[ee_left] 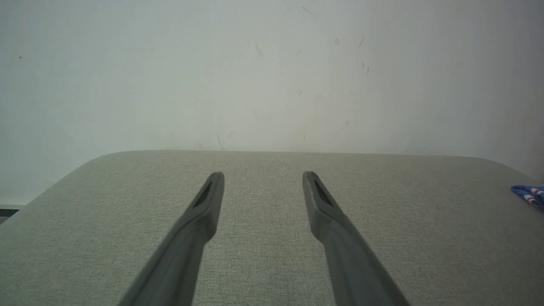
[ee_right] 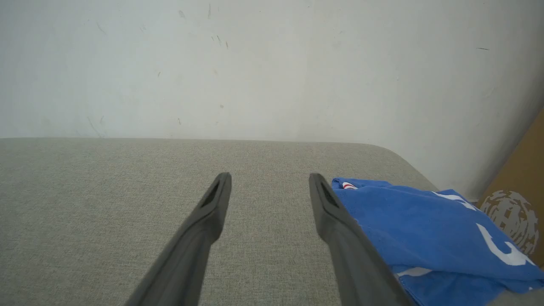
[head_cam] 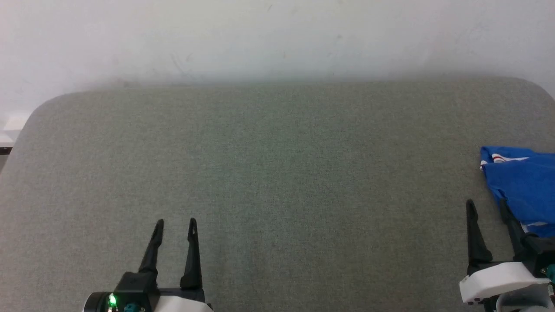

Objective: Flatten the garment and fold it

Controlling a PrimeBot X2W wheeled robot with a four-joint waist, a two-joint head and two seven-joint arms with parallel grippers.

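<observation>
The garment (head_cam: 524, 186), a royal-blue T-shirt with red-and-white stripe trim, lies bunched at the right edge of the grey fabric surface (head_cam: 277, 173); part of it runs out of the head view. White lettering shows on the garment (ee_right: 425, 225) in the right wrist view, and a small corner of the garment (ee_left: 529, 195) appears far right in the left wrist view. My right gripper (head_cam: 488, 203) is open just left of the shirt, its right finger at the cloth's edge. My left gripper (head_cam: 175, 222) is open at the lower left, far from the shirt, holding nothing.
A pale wall (head_cam: 277, 39) backs the surface's rounded far edge. A brown cardboard box (ee_right: 518, 191) with a printed mark stands beyond the surface's right side. The surface's left corner drops off near a white ledge (head_cam: 13, 125).
</observation>
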